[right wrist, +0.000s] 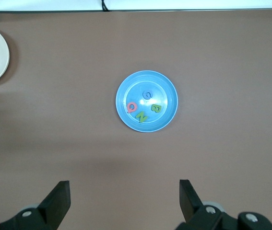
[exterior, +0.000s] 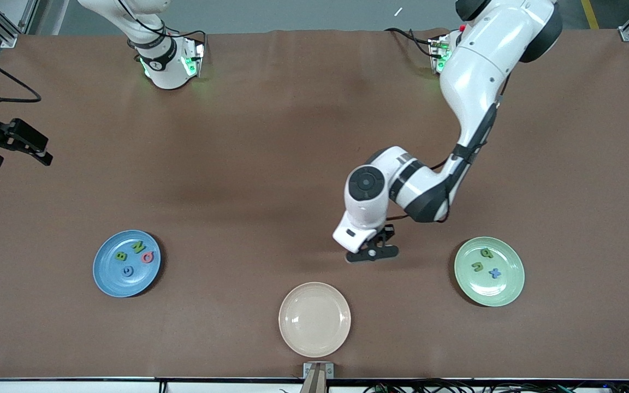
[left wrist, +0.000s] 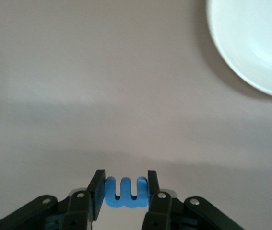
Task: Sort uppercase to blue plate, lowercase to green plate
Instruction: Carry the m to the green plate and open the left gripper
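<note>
My left gripper (left wrist: 124, 189) pinches the blue m (left wrist: 125, 192) over bare table between the cream plate (exterior: 314, 319) and the green plate (exterior: 489, 271), where it belongs with the other lowercase letters. Four capitals already lie in the blue plate (exterior: 108, 275), so my right gripper (right wrist: 124, 199) waits high, jaws wide.

Brown-covered table (exterior: 271, 164), bearing blue plate (exterior: 108, 281), cream plate (exterior: 314, 319), green plate (exterior: 505, 292); blue m (left wrist: 126, 192) held above it.
</note>
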You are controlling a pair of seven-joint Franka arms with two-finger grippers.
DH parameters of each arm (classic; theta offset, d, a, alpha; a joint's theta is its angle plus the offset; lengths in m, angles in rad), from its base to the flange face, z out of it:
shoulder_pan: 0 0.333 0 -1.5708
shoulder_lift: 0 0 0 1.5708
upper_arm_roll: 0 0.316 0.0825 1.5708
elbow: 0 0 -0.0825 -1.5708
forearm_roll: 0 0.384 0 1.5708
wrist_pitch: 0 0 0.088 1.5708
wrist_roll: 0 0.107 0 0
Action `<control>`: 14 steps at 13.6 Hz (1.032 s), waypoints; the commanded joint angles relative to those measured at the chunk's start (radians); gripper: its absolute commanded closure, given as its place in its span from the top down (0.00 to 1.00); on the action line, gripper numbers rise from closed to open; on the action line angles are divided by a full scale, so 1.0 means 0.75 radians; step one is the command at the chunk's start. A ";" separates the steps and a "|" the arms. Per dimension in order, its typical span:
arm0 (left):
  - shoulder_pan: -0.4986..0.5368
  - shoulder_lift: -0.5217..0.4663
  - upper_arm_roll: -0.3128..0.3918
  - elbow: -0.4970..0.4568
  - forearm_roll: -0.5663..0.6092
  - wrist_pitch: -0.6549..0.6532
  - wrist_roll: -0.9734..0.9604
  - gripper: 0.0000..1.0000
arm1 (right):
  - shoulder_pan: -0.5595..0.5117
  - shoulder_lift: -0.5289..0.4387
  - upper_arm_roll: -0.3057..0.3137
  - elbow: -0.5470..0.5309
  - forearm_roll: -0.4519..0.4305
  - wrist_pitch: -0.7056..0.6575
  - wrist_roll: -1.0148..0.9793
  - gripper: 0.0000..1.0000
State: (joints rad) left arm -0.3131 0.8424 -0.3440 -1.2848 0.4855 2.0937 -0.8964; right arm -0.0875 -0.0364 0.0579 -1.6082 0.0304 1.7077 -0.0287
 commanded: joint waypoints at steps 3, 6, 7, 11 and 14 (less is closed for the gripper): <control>0.259 -0.096 -0.012 -0.034 0.021 -0.024 0.195 0.03 | -0.035 -0.019 0.025 0.011 -0.022 -0.037 0.008 1.00; 0.423 -0.090 -0.016 -0.038 0.017 -0.024 0.377 0.01 | -0.039 -0.017 0.025 0.011 -0.022 -0.082 0.008 1.00; 0.480 -0.080 -0.016 -0.042 0.021 -0.008 0.405 0.01 | -0.047 -0.017 0.025 0.011 -0.022 -0.084 0.008 1.00; 0.581 -0.023 -0.006 -0.050 0.024 0.072 0.408 0.01 | -0.049 -0.017 0.025 0.031 -0.022 -0.103 0.014 1.00; 0.618 0.047 -0.004 -0.050 0.021 0.168 0.406 0.03 | -0.055 -0.017 0.025 0.068 -0.022 -0.127 0.014 1.00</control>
State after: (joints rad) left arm 0.1427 0.8508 -0.3419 -1.3209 0.4884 2.1767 -0.5879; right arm -0.1062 -0.0366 0.0581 -1.5689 0.0300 1.6338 -0.0287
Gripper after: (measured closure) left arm 0.604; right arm 0.000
